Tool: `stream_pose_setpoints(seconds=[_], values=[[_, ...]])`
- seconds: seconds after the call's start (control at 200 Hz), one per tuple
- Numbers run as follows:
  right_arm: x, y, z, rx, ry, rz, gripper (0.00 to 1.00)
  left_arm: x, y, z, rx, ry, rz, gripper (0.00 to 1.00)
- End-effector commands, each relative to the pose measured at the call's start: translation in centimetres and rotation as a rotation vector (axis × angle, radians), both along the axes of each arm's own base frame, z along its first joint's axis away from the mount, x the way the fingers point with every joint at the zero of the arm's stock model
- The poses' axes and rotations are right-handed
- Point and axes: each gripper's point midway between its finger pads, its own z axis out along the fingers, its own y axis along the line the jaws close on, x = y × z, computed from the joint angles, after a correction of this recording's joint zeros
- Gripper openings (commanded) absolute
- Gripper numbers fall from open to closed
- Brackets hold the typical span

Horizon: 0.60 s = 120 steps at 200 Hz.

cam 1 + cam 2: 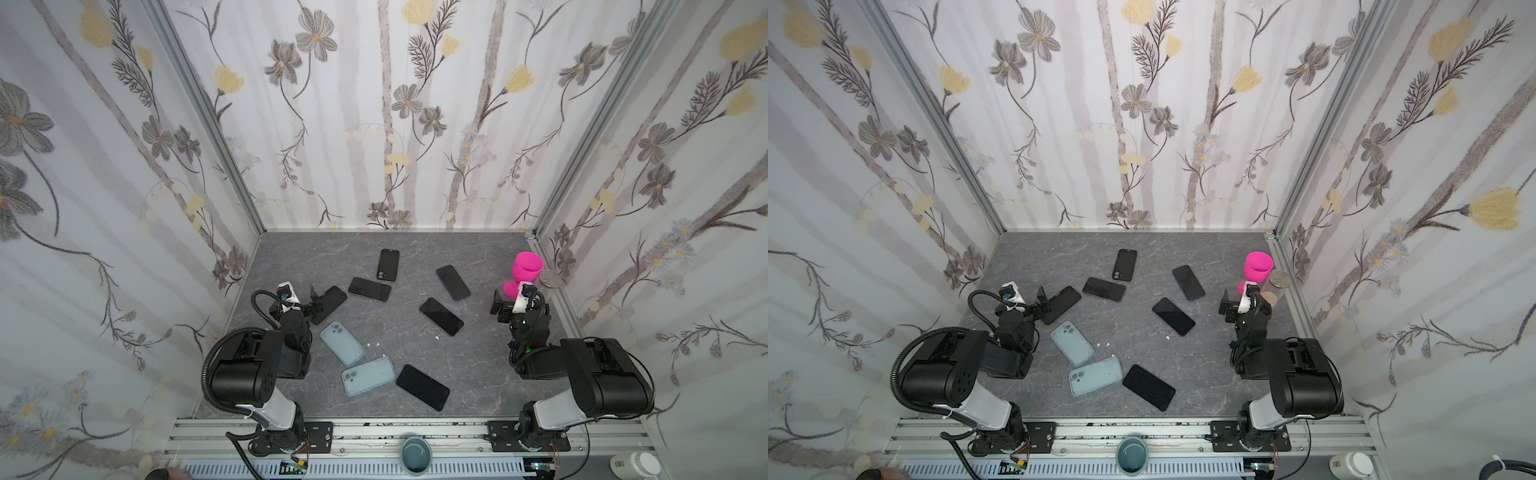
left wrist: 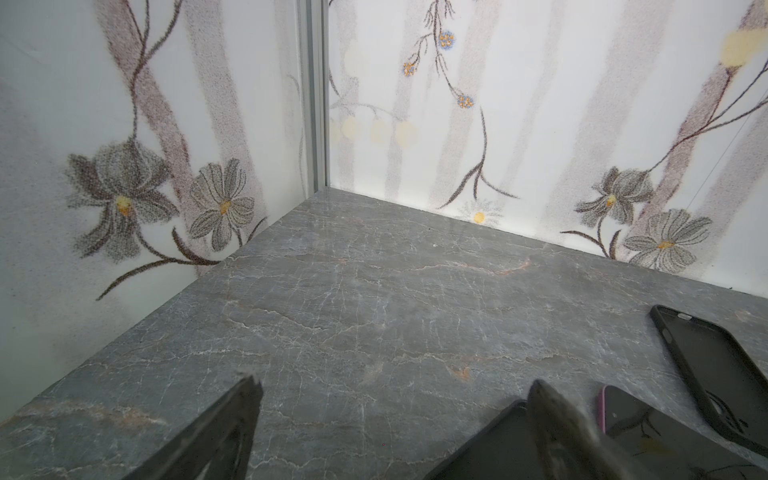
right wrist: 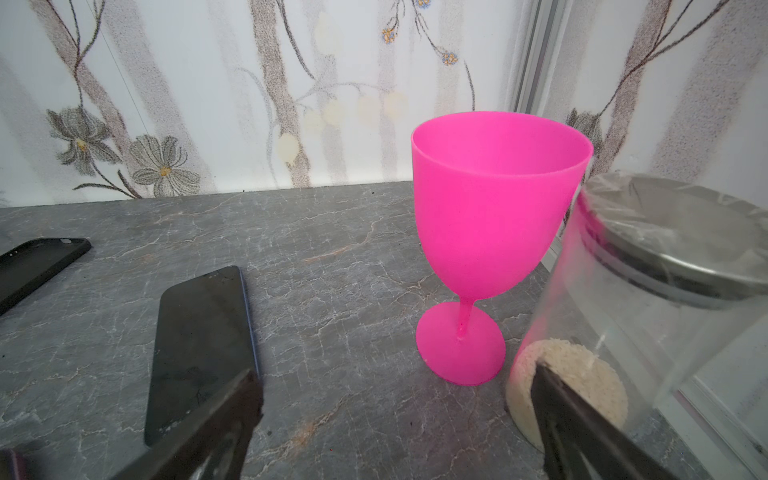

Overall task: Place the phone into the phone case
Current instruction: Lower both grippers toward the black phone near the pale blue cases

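Several dark phones lie flat on the grey table: one in the middle point(image 1: 441, 316), one near the front point(image 1: 422, 387), one with a blue edge point(image 3: 199, 353) at the right. Two pale blue phone cases point(image 1: 342, 343) point(image 1: 368, 376) lie left of centre, and a black phone case point(image 1: 388, 264) lies at the back. My left gripper point(image 1: 316, 300) point(image 2: 395, 384) is open low over the table, one finger over a black slab point(image 2: 498, 444). The right gripper point(image 1: 512, 296) point(image 3: 397, 374) is open over bare table, holding nothing.
A pink goblet point(image 3: 490, 216) stands just ahead of the right gripper, beside a glass jar point(image 3: 665, 299) with a metal lid by the right wall. A purple-edged phone point(image 1: 370, 289) lies near the left gripper. A grey cup point(image 1: 415, 455) sits on the front rail.
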Motion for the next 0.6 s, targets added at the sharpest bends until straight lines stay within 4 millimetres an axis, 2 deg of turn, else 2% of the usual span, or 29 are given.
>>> stream_pose_setpoints(seconds=[0.0,0.215,0.4,0.525,0.595], values=[[0.1,-0.1,1.2,0.001,-0.048,-0.006,1.0,0.2,0.0,0.8,-0.001,-0.031,-0.003,1.0],[-0.1,0.2,2.2,-0.003,-0.057,0.01,0.97,0.4,-0.8,1.4,0.013,-0.02,-0.051,0.97],[0.7,0.0,4.1,-0.008,0.007,-0.019,0.96,1.9,-0.9,3.3,0.017,0.032,-0.044,0.92],[1.1,1.7,6.2,-0.011,0.05,0.028,0.95,2.8,-1.4,5.2,-0.026,0.063,-0.049,0.89],[1.1,3.9,7.8,-0.025,0.065,0.102,0.95,2.9,-2.5,6.5,-0.065,0.065,-0.072,0.88]])
